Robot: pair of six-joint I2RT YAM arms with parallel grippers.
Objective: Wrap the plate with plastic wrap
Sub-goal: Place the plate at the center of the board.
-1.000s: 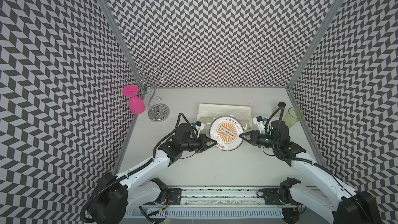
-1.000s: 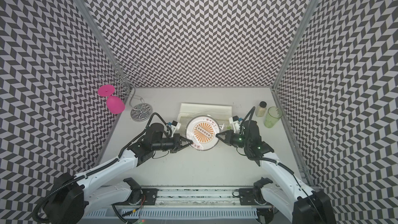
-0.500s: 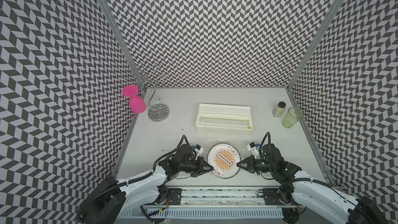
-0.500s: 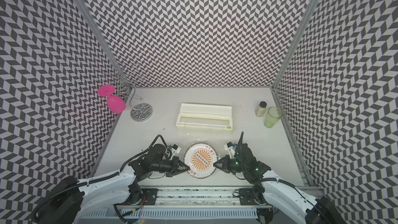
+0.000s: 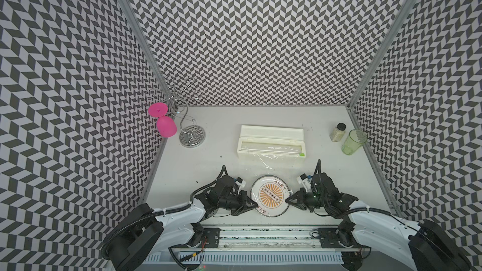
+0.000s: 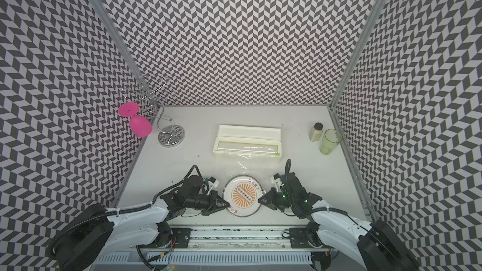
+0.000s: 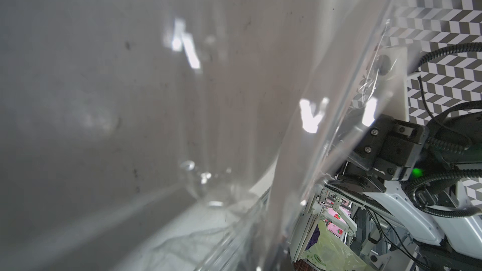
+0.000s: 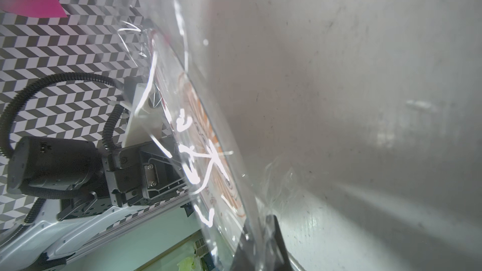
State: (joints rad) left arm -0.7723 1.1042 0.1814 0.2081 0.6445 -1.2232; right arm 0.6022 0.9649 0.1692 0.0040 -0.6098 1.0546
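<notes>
Desk (image 5: 187,168) carries the dispenser box (image 5: 271,136) beyond both hands. Plastic wrap (image 5: 271,159) runs from it over the plate (image 5: 270,195), which lies between left hand (image 5: 255,205) and right hand (image 5: 287,200). Each hand is pinched shut on the plate's rim, apparently to set the plate down.

Front centre of worktop (image 5: 208,162), near the front edge: plate (image 5: 270,195). At its left rim, left gripper (image 5: 254,205); at its right rim, right gripper (image 5: 288,200). Behind plate, mid-worktop: dispenser box (image 5: 271,143). From box forward to plate runs plastic wrap (image 5: 271,160). Back left: wire stand (image 5: 192,135), with glass (image 5: 166,126) hanging on it. Back right: jar (image 5: 338,132), with cup (image 5: 353,142) just beside it, to its right and nearer the front.
</notes>
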